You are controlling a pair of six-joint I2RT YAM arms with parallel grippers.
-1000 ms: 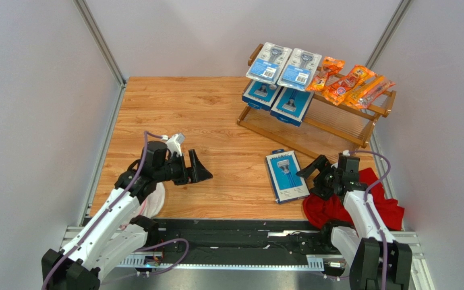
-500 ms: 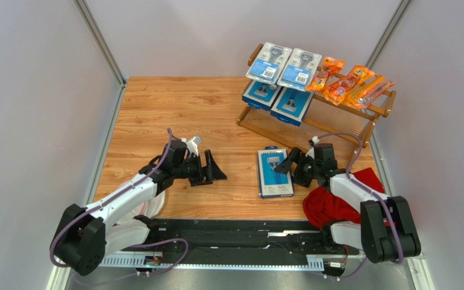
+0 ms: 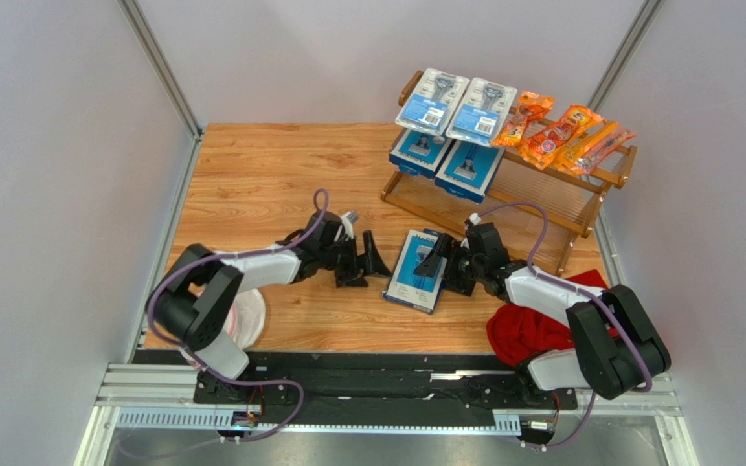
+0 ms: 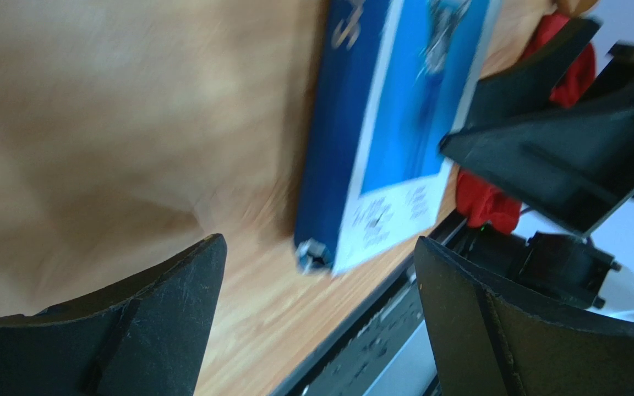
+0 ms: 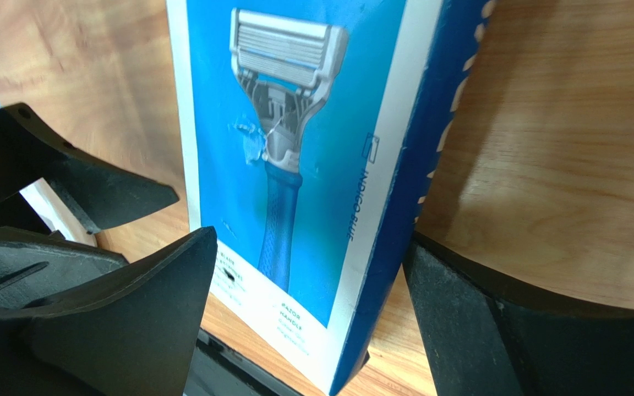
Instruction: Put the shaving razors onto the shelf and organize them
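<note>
Blue flat cardboard razor box (image 3: 414, 272) lies on the wooden worktop (image 3: 280, 175), near the brown slatted shelf (image 3: 542, 209). Left end effector (image 3: 367, 267) and right end effector (image 3: 437, 264) flank it, both spread apart and holding nothing. Closing together, they may collide or shove the box askew.

A blue razor box (image 3: 414, 272) lies askew on the wooden surface (image 3: 270, 175), near of the shelf (image 3: 542, 199). The left end effector (image 3: 372, 267) stands spread just left of it. The right end effector (image 3: 442, 267), also spread, reaches over its right edge. On the shelf's top tier sit two blister packs (image 3: 432, 100) and several orange bags (image 3: 562, 136), and two blue boxes (image 3: 421, 150) lean on the lower tier. A red cloth (image 3: 528, 330) lies at the near right.
</note>
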